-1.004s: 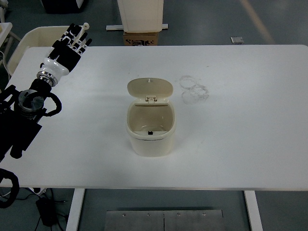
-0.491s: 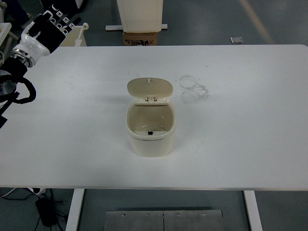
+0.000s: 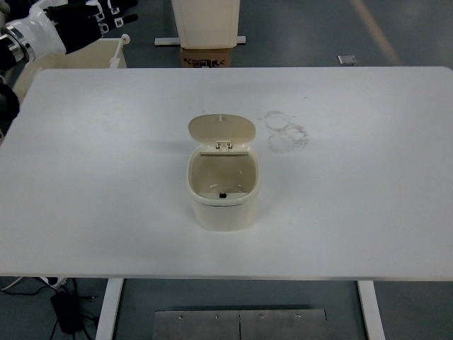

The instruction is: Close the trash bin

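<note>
The bin (image 3: 223,191) sits near the middle of the white tabletop (image 3: 368,184). Its lid (image 3: 221,130) stands up at the far side, so the inside shows. The left hand (image 3: 85,21) is at the far left corner, past the tabletop edge. The picture cuts it off, but its fingers are open. Faint ring marks (image 3: 286,131) lie right of the lid.

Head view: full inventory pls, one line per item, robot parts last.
trash bin: 1, cream, table centre, empty
lid: 1, cream, hinged up at the bin's far side, open
scribble marks: 1 patch, grey, on the table right of the lid
table: 1, white, fills most of the view
cardboard box: 1, brown, floor beyond the far edge
left hand: 1, black, top left corner, off the table, holding nothing
</note>
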Controlling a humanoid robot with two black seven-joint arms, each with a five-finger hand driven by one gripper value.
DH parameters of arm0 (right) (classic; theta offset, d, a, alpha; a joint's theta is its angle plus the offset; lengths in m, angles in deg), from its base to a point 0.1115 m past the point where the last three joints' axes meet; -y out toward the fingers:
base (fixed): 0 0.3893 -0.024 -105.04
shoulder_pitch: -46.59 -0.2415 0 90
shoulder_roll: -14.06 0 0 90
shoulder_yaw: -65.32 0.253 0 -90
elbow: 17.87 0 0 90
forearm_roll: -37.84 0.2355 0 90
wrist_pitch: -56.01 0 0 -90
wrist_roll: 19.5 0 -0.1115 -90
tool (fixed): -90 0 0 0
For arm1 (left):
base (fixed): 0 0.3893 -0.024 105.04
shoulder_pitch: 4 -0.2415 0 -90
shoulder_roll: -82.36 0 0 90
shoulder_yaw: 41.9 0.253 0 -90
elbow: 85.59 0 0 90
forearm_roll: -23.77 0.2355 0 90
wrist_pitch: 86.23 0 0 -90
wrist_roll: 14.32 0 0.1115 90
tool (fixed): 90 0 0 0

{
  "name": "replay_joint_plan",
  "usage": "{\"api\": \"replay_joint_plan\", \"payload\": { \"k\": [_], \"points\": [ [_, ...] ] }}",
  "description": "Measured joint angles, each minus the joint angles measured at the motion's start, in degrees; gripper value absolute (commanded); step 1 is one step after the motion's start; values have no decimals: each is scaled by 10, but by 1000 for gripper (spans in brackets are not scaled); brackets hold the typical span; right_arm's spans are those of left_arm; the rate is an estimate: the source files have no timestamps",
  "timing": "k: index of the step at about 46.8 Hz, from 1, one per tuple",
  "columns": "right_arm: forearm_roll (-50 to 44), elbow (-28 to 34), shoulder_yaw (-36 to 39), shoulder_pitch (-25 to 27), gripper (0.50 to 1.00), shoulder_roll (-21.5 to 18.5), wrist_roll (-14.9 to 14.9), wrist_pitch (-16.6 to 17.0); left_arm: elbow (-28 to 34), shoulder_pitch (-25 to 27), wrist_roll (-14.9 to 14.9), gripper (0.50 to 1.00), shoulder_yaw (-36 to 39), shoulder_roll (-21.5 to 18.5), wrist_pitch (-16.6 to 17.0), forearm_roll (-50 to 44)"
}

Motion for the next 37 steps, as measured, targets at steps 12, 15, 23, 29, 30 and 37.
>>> {"api": "replay_joint_plan", "payload": {
  "k": [12, 15, 23, 29, 30, 37],
  "points": [
    [0, 0, 0, 0, 993, 0, 0, 0, 30, 103, 14, 1000, 83, -35, -34, 77],
    [0, 0, 0, 0, 993, 0, 0, 0, 34, 125, 20, 1000, 102, -36, -47, 100],
    [0, 0, 0, 0, 993, 0, 0, 0, 49, 192, 27, 1000, 145, -35, -62, 142],
    [0, 0, 0, 0, 993, 0, 0, 0, 64, 235, 29, 1000, 184, -26, -77, 161],
    [0, 0, 0, 0, 993, 0, 0, 0, 67, 241, 31, 1000, 191, -25, -80, 165],
    [0, 0, 0, 0, 993, 0, 0, 0, 92, 264, 52, 1000, 220, -9, -100, 188]
  ]
}}
